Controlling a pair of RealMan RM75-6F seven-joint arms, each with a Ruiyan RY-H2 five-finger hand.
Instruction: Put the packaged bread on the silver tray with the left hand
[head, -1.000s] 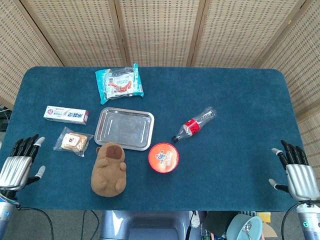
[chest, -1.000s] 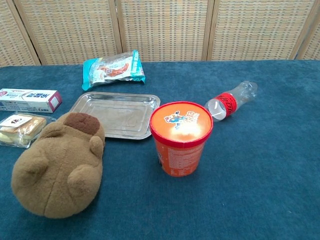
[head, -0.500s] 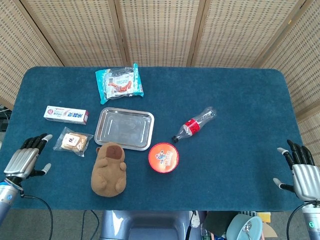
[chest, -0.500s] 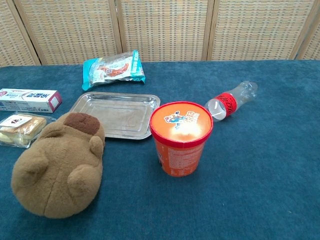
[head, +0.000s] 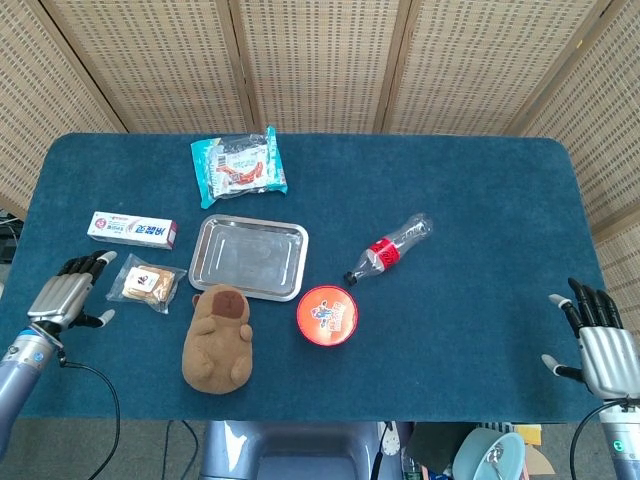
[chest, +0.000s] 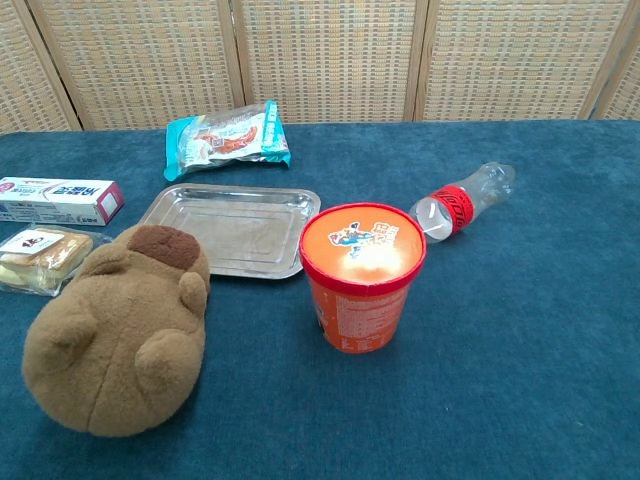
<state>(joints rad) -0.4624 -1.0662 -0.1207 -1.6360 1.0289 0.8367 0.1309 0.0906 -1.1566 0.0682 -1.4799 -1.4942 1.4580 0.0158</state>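
Note:
The packaged bread (head: 147, 284) (chest: 38, 257) lies in clear wrap on the blue table, left of the brown plush. The empty silver tray (head: 249, 257) (chest: 232, 229) sits to its right, mid-table. My left hand (head: 68, 296) hovers just left of the bread, fingers apart, holding nothing, a short gap from the pack. My right hand (head: 598, 343) stays open at the table's near right corner, far from everything. Neither hand shows in the chest view.
A brown plush (head: 218, 339) lies right of the bread and in front of the tray. A toothpaste box (head: 132, 229) sits behind the bread. A teal snack bag (head: 239, 165), an orange cup (head: 327, 315) and a small bottle (head: 390, 248) are around the tray.
My left hand has moved down and to the right, from the table's near left edge towards the bread. The right hand shifted only slightly. No object moved.

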